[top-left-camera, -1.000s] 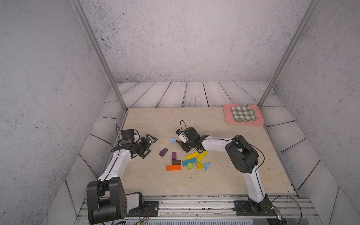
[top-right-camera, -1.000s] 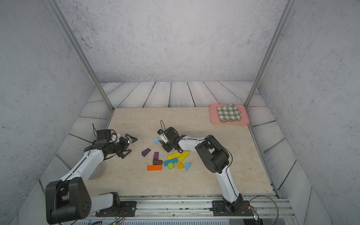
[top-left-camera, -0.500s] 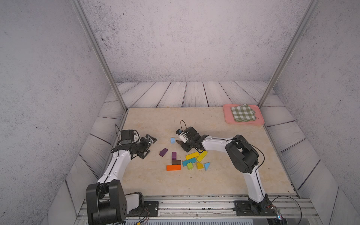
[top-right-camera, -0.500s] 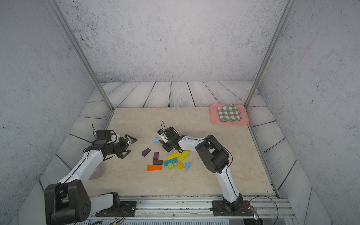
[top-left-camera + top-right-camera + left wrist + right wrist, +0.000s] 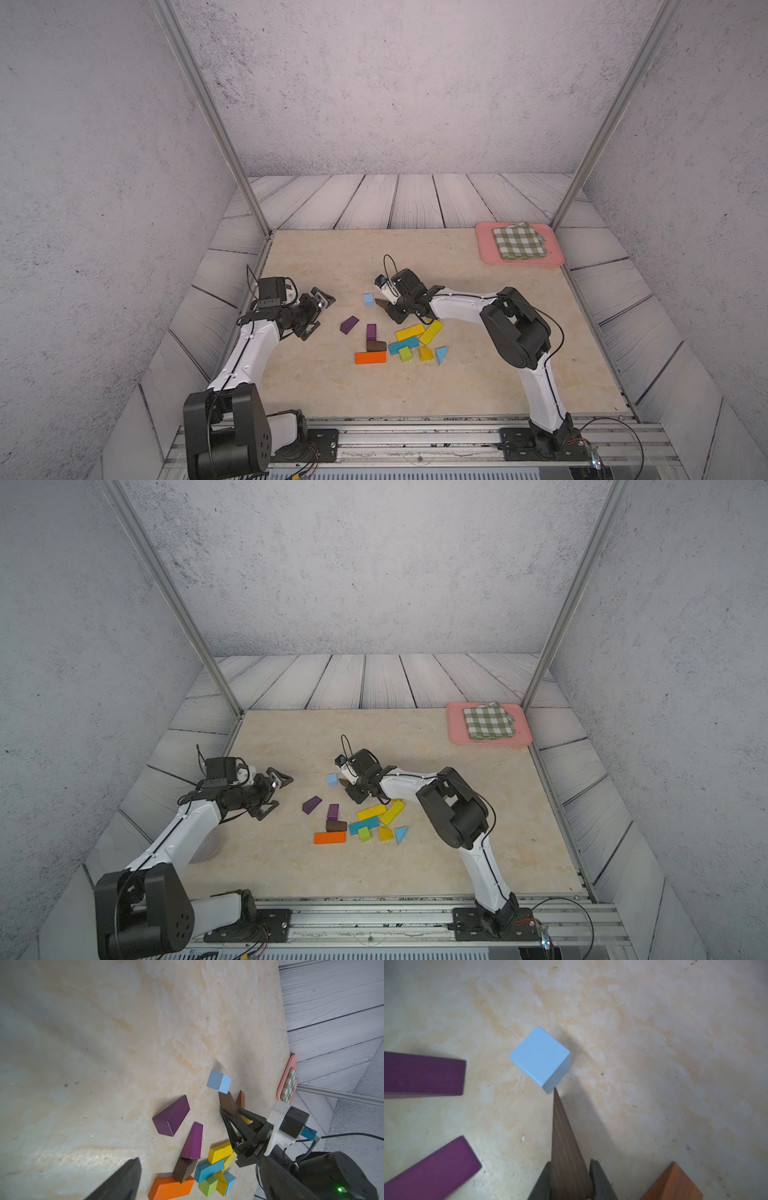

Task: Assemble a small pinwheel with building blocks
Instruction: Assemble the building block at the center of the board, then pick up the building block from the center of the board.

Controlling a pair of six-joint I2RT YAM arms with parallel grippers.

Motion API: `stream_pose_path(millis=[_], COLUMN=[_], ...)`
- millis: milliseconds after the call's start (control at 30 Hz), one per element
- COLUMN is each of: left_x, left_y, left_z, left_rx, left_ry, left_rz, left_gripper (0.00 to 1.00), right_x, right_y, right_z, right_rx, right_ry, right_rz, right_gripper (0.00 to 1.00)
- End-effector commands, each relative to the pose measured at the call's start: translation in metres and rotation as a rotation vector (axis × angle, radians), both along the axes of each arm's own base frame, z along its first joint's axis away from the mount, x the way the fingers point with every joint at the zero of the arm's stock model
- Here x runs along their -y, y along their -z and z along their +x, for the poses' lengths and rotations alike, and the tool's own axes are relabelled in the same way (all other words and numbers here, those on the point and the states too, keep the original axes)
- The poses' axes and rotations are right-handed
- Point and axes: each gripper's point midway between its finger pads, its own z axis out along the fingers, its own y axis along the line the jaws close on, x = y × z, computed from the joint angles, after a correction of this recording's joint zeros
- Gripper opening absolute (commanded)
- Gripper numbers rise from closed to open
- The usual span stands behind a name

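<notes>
Marbled beige table shows barely a start. The right tool clenches a brown wedge, its thin tip at a corner of the light-blue cube. The left tool gapes empty, well apart from that cube. The other blocks lie jumbled near it, so I judge most of the pinwheel is yet to build.

Both top views are bright and evenly lit with soft, diffuse light and no harsh glare. The walls lean and stretch toward the frame edges, as through a wide lens. Shadows on the bench are faint and short. In the left wrist view, a pale sheen lies across the bench. In the right wrist view, the cube and brown wedge cast soft grey shadows, and the wedge's near end is blurred.
</notes>
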Motion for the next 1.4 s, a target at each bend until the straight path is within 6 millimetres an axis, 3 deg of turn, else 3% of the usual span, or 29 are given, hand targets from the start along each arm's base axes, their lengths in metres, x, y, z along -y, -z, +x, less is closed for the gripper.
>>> stream_pose_path(millis=[0, 233, 333, 467, 667, 767, 833, 933, 1133, 1367], left_x=[-0.004, -0.005, -0.006, -0.008, -0.009, 0.002, 0.016, 0.029, 0.055, 0.053], left_y=[0.003, 0.005, 0.007, 0.009, 0.018, 0.024, 0.028, 0.037, 0.058, 0.081], left_z=[-0.002, -0.004, -0.004, -0.006, -0.018, -0.023, -0.022, -0.02, -0.011, 0.0], left_rx=[-0.01, -0.021, -0.027, -0.052, -0.158, -0.217, -0.239, -0.274, -0.291, -0.342], left_ry=[0.004, 0.012, 0.024, 0.051, 0.145, 0.232, 0.311, 0.4, 0.502, 0.54], left_rz=[0.018, 0.035, 0.05, 0.084, 0.275, 0.41, 0.466, 0.543, 0.571, 0.613], left_gripper=[0.96, 0.96, 0.96, 0.96, 0.96, 0.92, 0.88, 0.83, 0.83, 0.81], right_x=[-0.002, 0.0, 0.003, 0.004, 0.01, 0.028, 0.045, 0.072, 0.112, 0.127], right_y=[0.021, 0.022, 0.014, -0.001, -0.057, -0.09, -0.111, -0.126, -0.135, -0.119], right_z=[-0.002, -0.003, -0.001, 0.0, -0.004, -0.01, -0.016, -0.028, -0.051, -0.064], right_rx=[-0.044, -0.047, -0.025, -0.001, 0.046, 0.088, 0.114, 0.134, 0.092, 0.057], right_ry=[-0.014, -0.009, 0.003, 0.002, 0.03, 0.087, 0.134, 0.193, 0.258, 0.264], right_rz=[-0.015, -0.023, -0.023, -0.014, 0.05, 0.076, 0.076, 0.081, 0.135, 0.13], right_gripper=[0.25, 0.32, 0.45, 0.51, 0.62, 0.73, 0.87, 0.99, 0.99, 0.99])
